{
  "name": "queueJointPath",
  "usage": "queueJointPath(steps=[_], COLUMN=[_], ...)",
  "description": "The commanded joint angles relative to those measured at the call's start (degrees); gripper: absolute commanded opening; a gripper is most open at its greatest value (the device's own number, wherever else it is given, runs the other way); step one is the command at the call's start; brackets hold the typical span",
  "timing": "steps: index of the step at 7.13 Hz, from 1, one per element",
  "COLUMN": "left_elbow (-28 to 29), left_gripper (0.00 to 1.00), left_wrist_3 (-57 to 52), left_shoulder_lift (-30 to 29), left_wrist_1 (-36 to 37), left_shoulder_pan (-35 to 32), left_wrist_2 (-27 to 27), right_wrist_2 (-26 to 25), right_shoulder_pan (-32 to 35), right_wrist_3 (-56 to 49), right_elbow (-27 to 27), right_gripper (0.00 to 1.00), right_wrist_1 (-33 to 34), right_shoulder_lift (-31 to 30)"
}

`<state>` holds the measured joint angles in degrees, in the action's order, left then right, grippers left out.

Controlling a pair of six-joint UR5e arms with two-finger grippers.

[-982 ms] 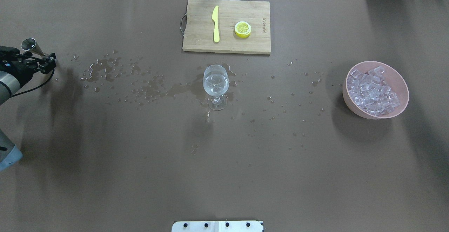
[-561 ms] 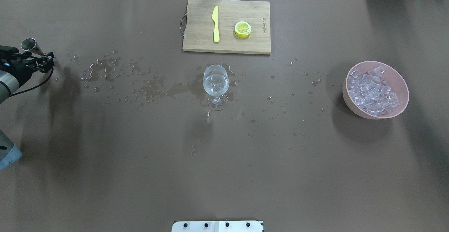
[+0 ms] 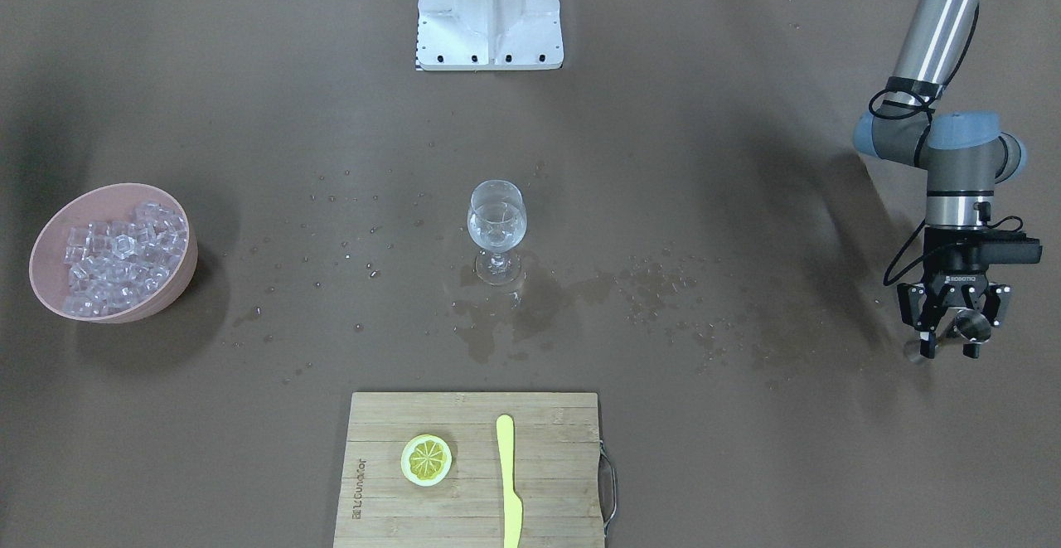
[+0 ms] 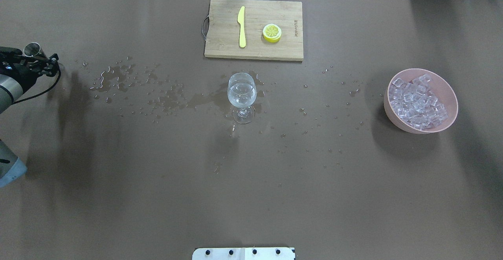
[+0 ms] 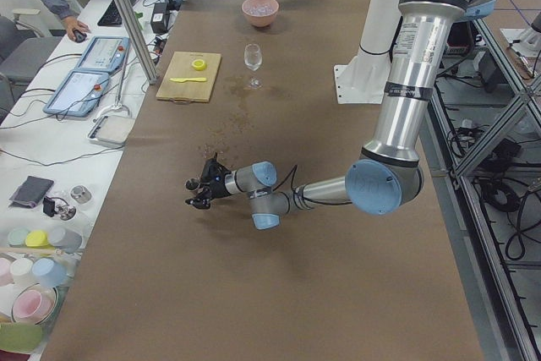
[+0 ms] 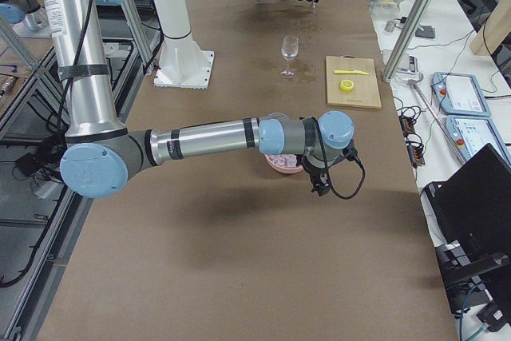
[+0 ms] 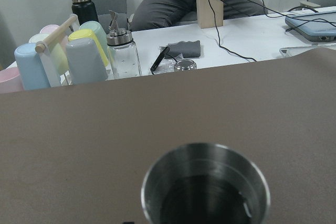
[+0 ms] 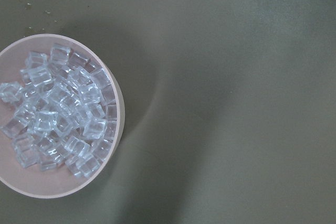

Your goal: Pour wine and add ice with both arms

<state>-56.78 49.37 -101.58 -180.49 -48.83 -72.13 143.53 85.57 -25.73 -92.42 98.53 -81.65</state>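
Observation:
A stemmed wine glass [image 4: 241, 94] stands mid-table with a little clear wine in it; it also shows in the front view [image 3: 496, 229]. My left gripper [image 4: 50, 62] is at the table's far left, closing on a small steel measuring cup [image 4: 32, 49]. It shows in the front view [image 3: 950, 345], and the cup [image 7: 205, 187] fills the bottom of the left wrist view. Clear ice cubes [image 4: 418, 102] fill a pink bowl [image 4: 396, 121] at the right. My right gripper [image 6: 319, 185] hovers over the bowl; I cannot tell if it is open. The right wrist view looks down on the ice [image 8: 58, 114].
A wooden cutting board [image 4: 254, 47] at the back holds a yellow knife [image 4: 241, 26] and a lemon slice [image 4: 272, 32]. Spilled drops and wet patches [image 4: 118, 75] run across the table left and right of the glass. The white robot base [image 3: 489, 13] sits at the near edge.
My left gripper has moved a little further left and back, while the steel cup has stayed in place. The glass, the bowl and the board have not moved.

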Motion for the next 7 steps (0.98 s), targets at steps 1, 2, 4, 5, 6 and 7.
queueJointPath(steps=[1, 2, 4, 5, 6, 7], left_elbow=[-0.09, -0.26, -2.97, -6.55, -11.9, -15.69], left_gripper=[0.0, 0.0, 0.0, 0.0, 0.0, 0.0], left_wrist_3=[-0.06, -0.58, -0.94, -0.94, -0.94, -0.94], left_shoulder_lift=[-0.11, -0.11, -2.02, -3.26, -3.79, -3.19], left_wrist_1=[-0.03, -0.03, 0.23, 3.45, 7.83, 9.36], left_shoulder_pan=[-0.04, -0.04, -0.04, -0.04, -0.04, 0.13], left_wrist_2=[-0.12, -0.46, -0.47, -0.38, -0.47, -1.16], right_wrist_2=[0.0, 0.0, 0.09, 0.09, 0.17, 0.96], right_shoulder_pan=[0.03, 0.03, 0.03, 0.03, -0.05, -0.05], right_wrist_3=[-0.02, -0.02, -0.02, 0.06, 0.06, 0.06], right_elbow=[-0.04, -0.04, -0.04, 0.05, 0.14, 0.66], right_gripper=[1.0, 1.0, 1.0, 1.0, 1.0, 1.0], right_wrist_1=[0.0, 0.0, 0.0, 0.08, 0.09, 0.09], right_shoulder_lift=[0.0, 0.0, 0.0, 0.0, 0.0, 0.0])
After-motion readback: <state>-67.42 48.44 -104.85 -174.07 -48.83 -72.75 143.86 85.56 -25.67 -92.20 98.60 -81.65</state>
